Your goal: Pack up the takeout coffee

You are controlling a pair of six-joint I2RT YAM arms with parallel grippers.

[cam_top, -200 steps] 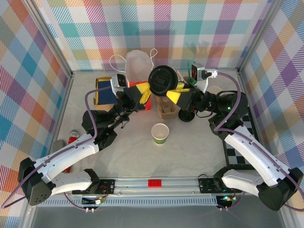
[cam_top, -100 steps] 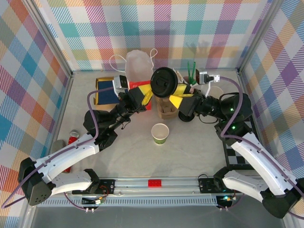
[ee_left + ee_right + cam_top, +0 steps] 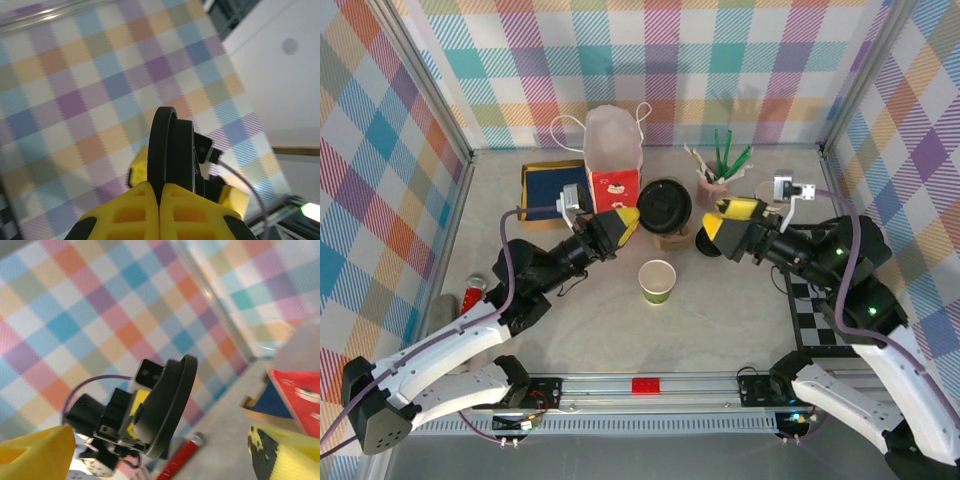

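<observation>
A loose black lid (image 3: 665, 205) hangs above the cardboard carrier (image 3: 672, 240), and my left gripper (image 3: 632, 218) is shut on its rim. In the left wrist view the lid (image 3: 172, 150) stands upright between the closed yellow fingers (image 3: 130, 210). My right gripper (image 3: 725, 222) is open, apart from the lid on its left. Its wrist view shows that lid (image 3: 167, 410) in the other gripper. A round black top (image 3: 704, 243), apparently another lid, lies on the table beside the right fingers. The red bag (image 3: 613, 186) stands behind.
A lidless green cup with a cream rim (image 3: 657, 280) stands in the middle foreground. A pink pot of stirrers (image 3: 714, 182) is at the back, a blue flat box (image 3: 542, 190) left of the bag, a red can (image 3: 472, 293) far left, a checkered board (image 3: 817, 310) right.
The right gripper has let go of the black lid, opened and drawn back to the right. The left gripper has brought the lid lower and nearer, over the carrier.
</observation>
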